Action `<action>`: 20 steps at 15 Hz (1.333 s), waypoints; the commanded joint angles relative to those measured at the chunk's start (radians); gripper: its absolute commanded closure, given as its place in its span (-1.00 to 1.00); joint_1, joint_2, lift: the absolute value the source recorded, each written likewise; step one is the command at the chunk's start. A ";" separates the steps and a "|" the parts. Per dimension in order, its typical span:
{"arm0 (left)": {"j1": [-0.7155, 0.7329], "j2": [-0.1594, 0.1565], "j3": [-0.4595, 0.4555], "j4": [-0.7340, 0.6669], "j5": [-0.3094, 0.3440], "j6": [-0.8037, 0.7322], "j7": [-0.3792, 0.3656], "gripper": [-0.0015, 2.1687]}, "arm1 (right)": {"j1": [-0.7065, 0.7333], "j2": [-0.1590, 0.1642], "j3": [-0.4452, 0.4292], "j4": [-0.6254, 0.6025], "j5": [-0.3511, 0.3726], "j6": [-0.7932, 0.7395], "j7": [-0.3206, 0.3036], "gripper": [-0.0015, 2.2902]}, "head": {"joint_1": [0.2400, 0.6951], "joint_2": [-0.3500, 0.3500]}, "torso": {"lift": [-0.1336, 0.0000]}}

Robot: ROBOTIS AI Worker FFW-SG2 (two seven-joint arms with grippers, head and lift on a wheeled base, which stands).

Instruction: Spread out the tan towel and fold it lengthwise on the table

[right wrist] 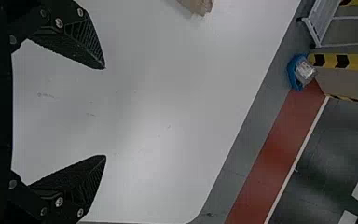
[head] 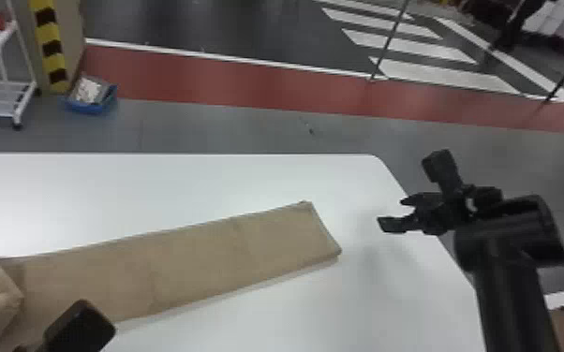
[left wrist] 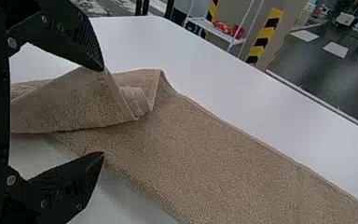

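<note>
first voice: you have a tan towel [head: 178, 267] on a white table [head: 131, 196], laid as a long, narrow strip. its turned-over end [left wrist: 74, 102] is at the tips of your left gripper [left wrist: 103, 111], which is released, jaws wide apart. whether cloth touches those tips, you cannot tell.

second voice: and your right gripper [right wrist: 105, 112]?

first voice: also released, nothing in its jaws. the squared end [head: 295, 229] of the towel lies to its left, a little apart from it.

second voice: the step in hand seems to be flattening that turned-over end. how would you do it well?

first voice: pinch just the loose top layer by its edge, shallowly, so you don't gather the strip beneath. draw it outward, away from the squared end, low and slow, then lay it down in line with the long sides. pull too hard and the whole strip may slide or skew; your right gripper could press the squared end down lightly.
</note>
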 commanded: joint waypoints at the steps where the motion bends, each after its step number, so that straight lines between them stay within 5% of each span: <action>1: -0.005 0.000 0.021 -0.002 0.006 -0.001 0.002 -0.95 | -0.009 0.002 0.006 0.011 0.005 0.000 -0.001 -0.79 | 1.00 -0.92 | -0.85; 4: -0.008 0.003 0.064 -0.038 0.021 -0.004 -0.005 -0.92 | -0.020 0.009 0.016 0.017 0.016 0.000 -0.001 -0.79 | 1.00 -0.88 | -0.85; 7: -0.045 -0.001 0.163 -0.045 0.133 -0.038 -0.187 -0.78 | -0.023 0.012 0.022 0.017 0.017 0.000 -0.001 -0.79 | 1.00 -0.81 | -0.85; 11: -0.053 -0.001 0.179 -0.048 0.161 -0.044 -0.224 -0.74 | -0.031 0.012 0.026 0.017 0.020 0.003 -0.001 -0.79 | 1.00 -0.81 | -0.85; 16: -0.036 0.003 0.182 -0.104 0.148 -0.041 -0.275 0.74 | -0.035 0.012 0.028 0.026 0.026 0.003 -0.003 -0.79 | 1.00 -0.83 | -0.85; 20: -0.023 0.006 0.194 -0.145 0.130 -0.041 -0.295 0.77 | -0.037 0.012 0.026 0.031 0.025 0.003 -0.006 -0.79 | 1.00 -0.83 | -0.85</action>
